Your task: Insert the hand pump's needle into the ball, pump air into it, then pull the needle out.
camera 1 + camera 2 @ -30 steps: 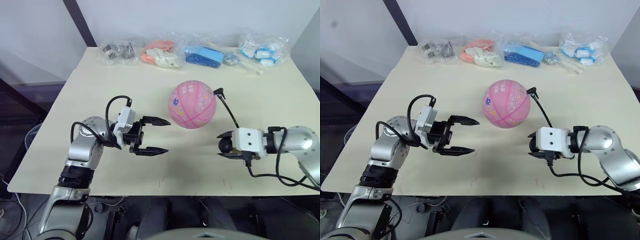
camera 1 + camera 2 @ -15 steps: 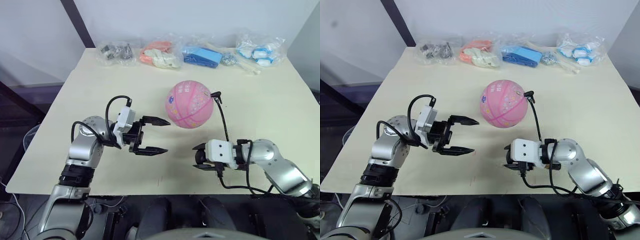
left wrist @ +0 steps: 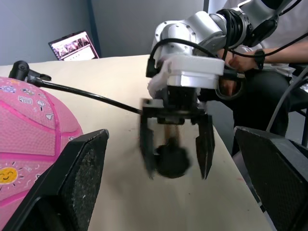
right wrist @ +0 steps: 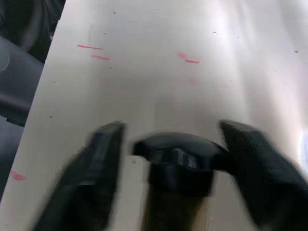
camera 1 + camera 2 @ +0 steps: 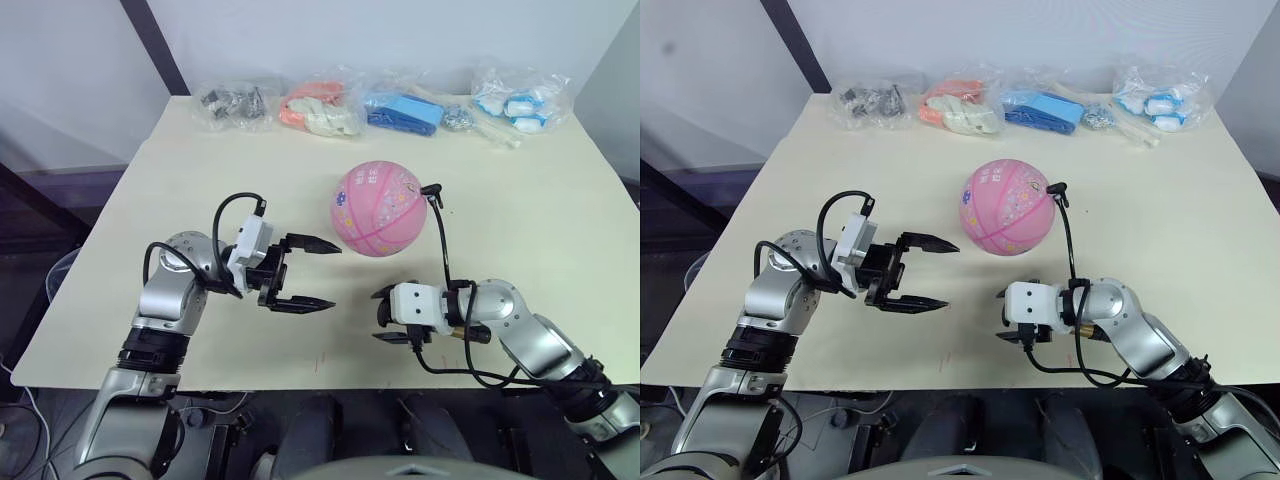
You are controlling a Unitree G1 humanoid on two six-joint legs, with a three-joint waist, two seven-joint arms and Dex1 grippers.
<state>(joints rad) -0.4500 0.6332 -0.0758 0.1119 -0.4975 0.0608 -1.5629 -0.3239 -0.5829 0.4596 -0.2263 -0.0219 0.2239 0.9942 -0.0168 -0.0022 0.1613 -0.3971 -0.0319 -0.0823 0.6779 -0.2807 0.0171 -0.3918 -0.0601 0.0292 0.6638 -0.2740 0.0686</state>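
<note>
Pink ball (image 5: 378, 211) is sitting mid-table (image 5: 180, 180). Thin black hose (image 5: 443, 240) is running from the ball's right side down to the right gripper (image 5: 384, 315). Left gripper (image 5: 318, 272) is hovering left of the ball, fingers spread wide. Clear bags (image 5: 380, 103) are lining the far edge.

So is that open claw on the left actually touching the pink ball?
Apart. In the left eye view, bare table shows between the left gripper and the ball.
</note>
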